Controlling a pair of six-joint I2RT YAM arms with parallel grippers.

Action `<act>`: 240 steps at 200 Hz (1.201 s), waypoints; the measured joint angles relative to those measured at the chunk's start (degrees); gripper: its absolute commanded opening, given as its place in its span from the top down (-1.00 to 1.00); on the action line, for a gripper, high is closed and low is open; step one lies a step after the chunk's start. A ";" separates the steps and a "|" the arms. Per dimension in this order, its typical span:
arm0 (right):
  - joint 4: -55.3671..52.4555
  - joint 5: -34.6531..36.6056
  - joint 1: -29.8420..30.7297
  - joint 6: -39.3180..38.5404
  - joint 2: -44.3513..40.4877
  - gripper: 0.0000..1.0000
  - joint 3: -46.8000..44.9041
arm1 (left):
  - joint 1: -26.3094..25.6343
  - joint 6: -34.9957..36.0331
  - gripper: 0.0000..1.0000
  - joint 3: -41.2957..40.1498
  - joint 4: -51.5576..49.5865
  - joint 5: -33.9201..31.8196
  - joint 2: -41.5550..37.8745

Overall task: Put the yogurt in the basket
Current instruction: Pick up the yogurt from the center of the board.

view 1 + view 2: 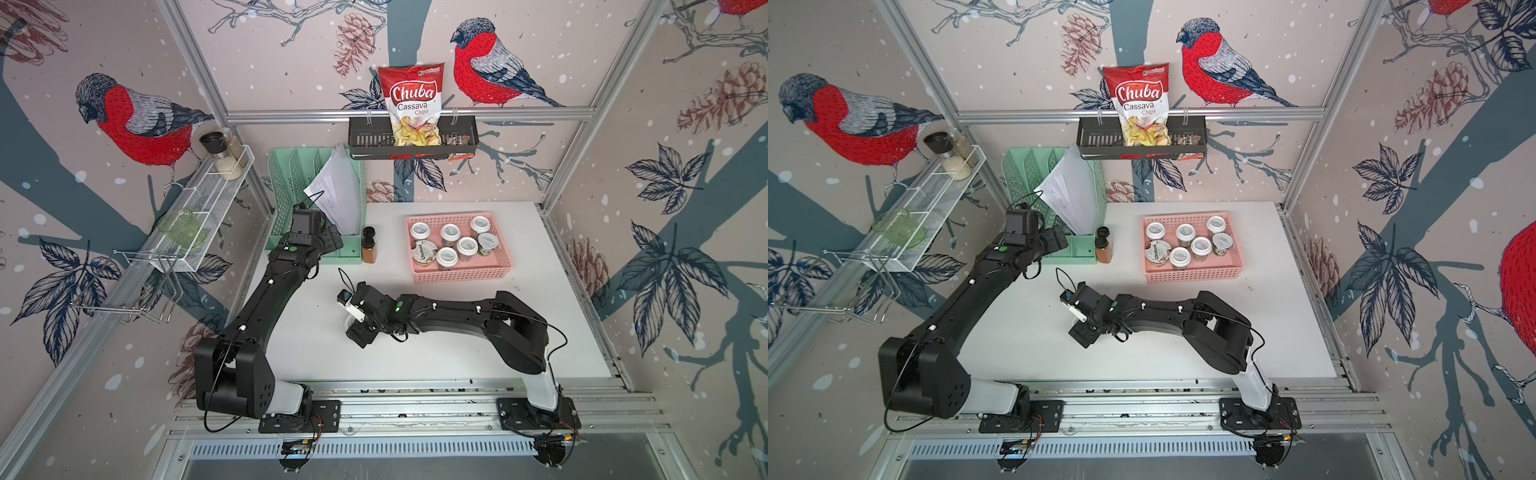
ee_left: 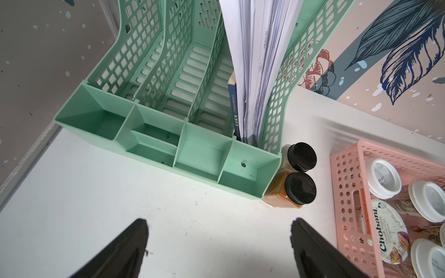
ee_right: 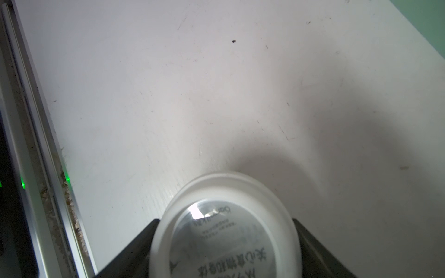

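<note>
Yogurt jar (image 3: 224,240), clear with round white lid, is sitting between jaws of right gripper (image 3: 225,219), grip unclear; left gripper (image 2: 219,220) is gaping empty.

The yogurt jar (image 3: 225,231) is blurred and cut by the right wrist picture's edge. Its lid (image 3: 212,190) hides its body, so the fingers (image 3: 134,250) may or may not touch it. In both top views the right gripper (image 1: 352,321), toward 8 o'clock on the table (image 1: 415,357), almost wholly covers it.

Two black jointed arms (image 1: 253,299), white base links (image 1: 286,397), green dots (image 1: 293,249), thin black cables (image 1: 566,338)
</note>
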 measured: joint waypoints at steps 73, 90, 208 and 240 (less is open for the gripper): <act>-0.24 1.53 -0.33 0.00 0.90 -0.77 0.74 | 0.00 0.00 -0.91 0.00 0.00 0.46 0.00; -0.52 1.81 -0.33 -0.02 1.20 -0.72 1.09 | 0.00 0.00 -0.91 0.00 0.00 0.46 0.00; -0.66 1.97 -0.33 0.00 1.25 -0.56 1.22 | 0.00 1.01 -0.91 0.00 0.00 1.44 0.11; -0.66 1.97 -0.59 0.00 0.96 -0.53 0.96 | 0.00 1.01 -0.91 0.00 0.00 1.46 0.04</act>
